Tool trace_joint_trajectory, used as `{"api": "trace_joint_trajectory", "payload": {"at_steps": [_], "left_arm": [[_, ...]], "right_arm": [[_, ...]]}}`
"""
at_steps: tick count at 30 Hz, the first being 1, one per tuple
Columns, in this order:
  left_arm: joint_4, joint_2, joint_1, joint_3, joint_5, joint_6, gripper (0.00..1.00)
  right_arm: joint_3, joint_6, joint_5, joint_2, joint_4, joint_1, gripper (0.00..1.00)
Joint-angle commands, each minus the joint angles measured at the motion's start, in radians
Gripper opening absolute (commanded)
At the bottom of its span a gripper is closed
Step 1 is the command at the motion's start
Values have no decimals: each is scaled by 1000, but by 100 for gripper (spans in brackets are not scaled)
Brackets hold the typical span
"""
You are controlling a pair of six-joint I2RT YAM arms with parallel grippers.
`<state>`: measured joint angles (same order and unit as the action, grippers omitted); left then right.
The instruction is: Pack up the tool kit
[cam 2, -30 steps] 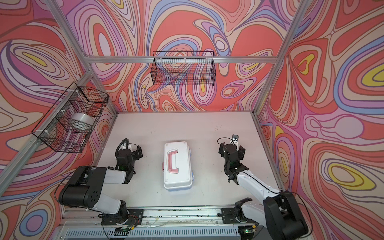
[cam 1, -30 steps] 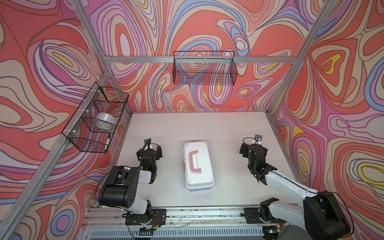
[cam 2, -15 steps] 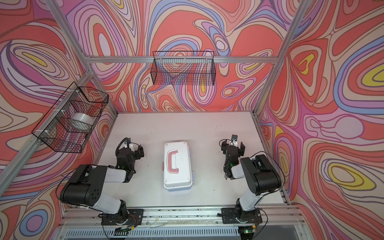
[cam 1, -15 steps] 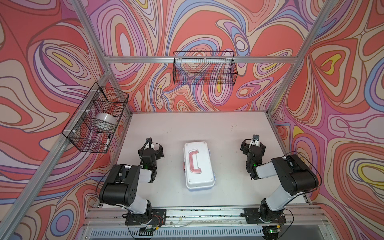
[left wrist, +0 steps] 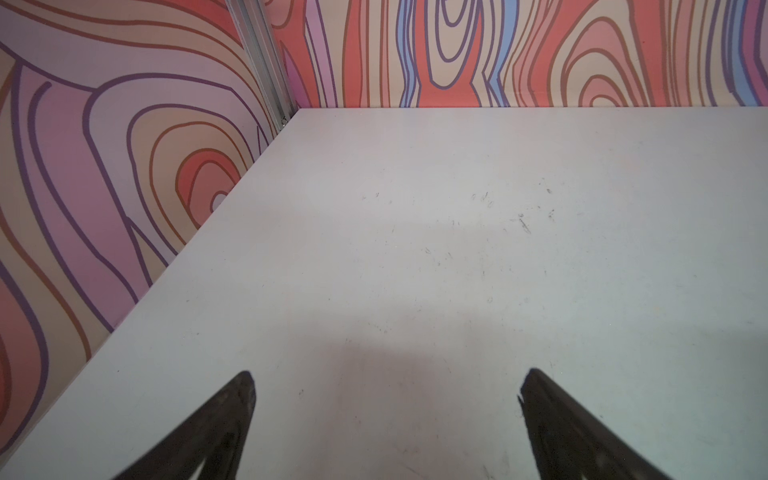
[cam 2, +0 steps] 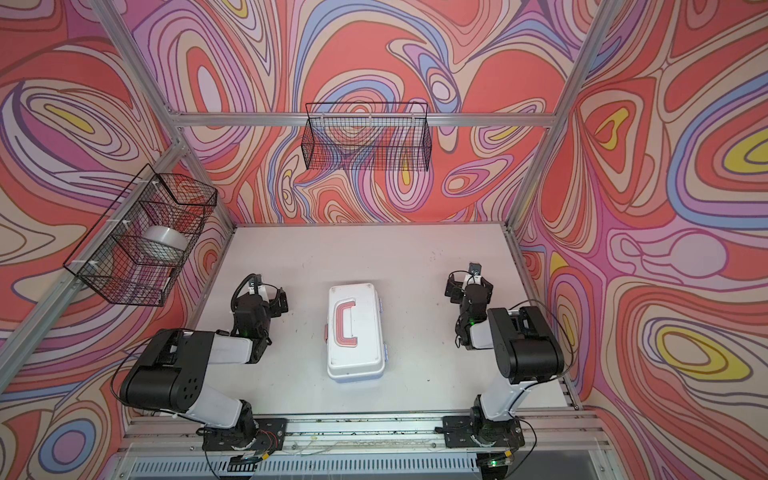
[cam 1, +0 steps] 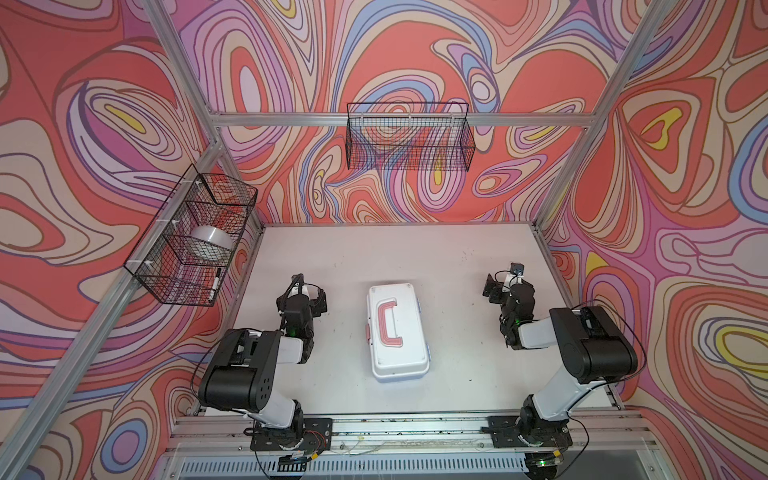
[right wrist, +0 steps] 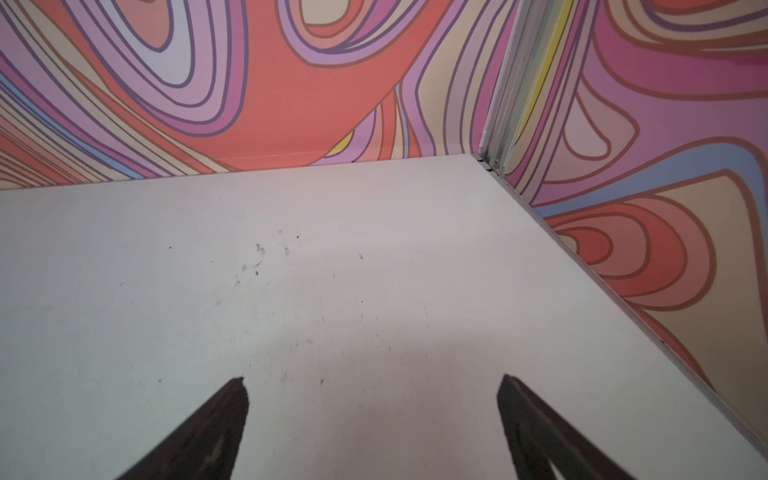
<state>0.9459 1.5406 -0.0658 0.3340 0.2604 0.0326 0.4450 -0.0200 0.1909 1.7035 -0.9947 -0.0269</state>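
Observation:
The tool kit (cam 1: 397,330) (cam 2: 354,332) is a white rounded box lying shut in the middle of the table, its pink-red handle (cam 1: 390,324) flat on the lid. No loose tools show. In both top views my left gripper (cam 1: 302,294) (cam 2: 262,298) hovers to the box's left, open and empty. My right gripper (cam 1: 508,286) (cam 2: 469,286) hovers to its right, also open and empty. Each wrist view shows only bare table between the spread fingertips of the left gripper (left wrist: 386,386) and the right gripper (right wrist: 372,390).
A black wire basket (cam 1: 195,237) on the left wall holds a grey roll (cam 1: 210,241) and a marker. Another wire basket (cam 1: 409,137) hangs on the back wall. The white table (cam 1: 374,257) is walled on three sides by patterned panels and metal posts.
The right arm has folded back, its elbow now raised at the right, and its gripper has drawn slightly toward the back right. The left arm and the box have hardly moved.

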Motion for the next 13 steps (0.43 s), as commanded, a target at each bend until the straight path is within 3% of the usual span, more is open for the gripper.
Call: {"api": "trace_joint_trajectory", "payload": {"at_steps": [1, 13], "left_arm": [[11, 8, -2, 16, -6, -14, 100], [8, 8, -3, 16, -7, -15, 100]], "right_arm": [[11, -7, -16, 7, 6, 2, 98], [16, -9, -27, 10, 18, 2, 99]]}}
